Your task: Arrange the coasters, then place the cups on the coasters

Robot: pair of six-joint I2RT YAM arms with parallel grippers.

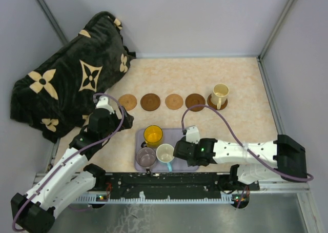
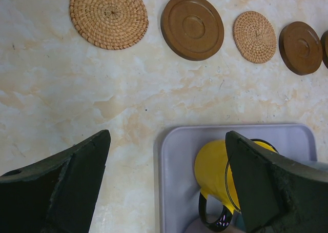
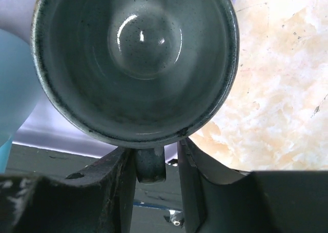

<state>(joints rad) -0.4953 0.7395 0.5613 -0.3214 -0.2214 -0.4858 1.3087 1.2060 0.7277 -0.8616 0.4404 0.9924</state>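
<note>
Grey-green mug (image 3: 134, 63) | glossy glaze, dark speckled rim | handle inside right hand (image 3: 155, 152), gap one side, not pinched | left hand (image 2: 167, 138) spread

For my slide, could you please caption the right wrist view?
Right gripper straddling the handle of the grey-green mug, not yet clamped.

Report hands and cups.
Left hand open near tray. Right hand straddling grey-green mug handle, not clamped. One cream mug on coaster. White mug close alongside.

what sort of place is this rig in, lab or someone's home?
Likely a lab test cell: plain grey panel walls box in a marble-look tabletop, left arm and right arm sit on a rail, coasters staged in a row.
</note>
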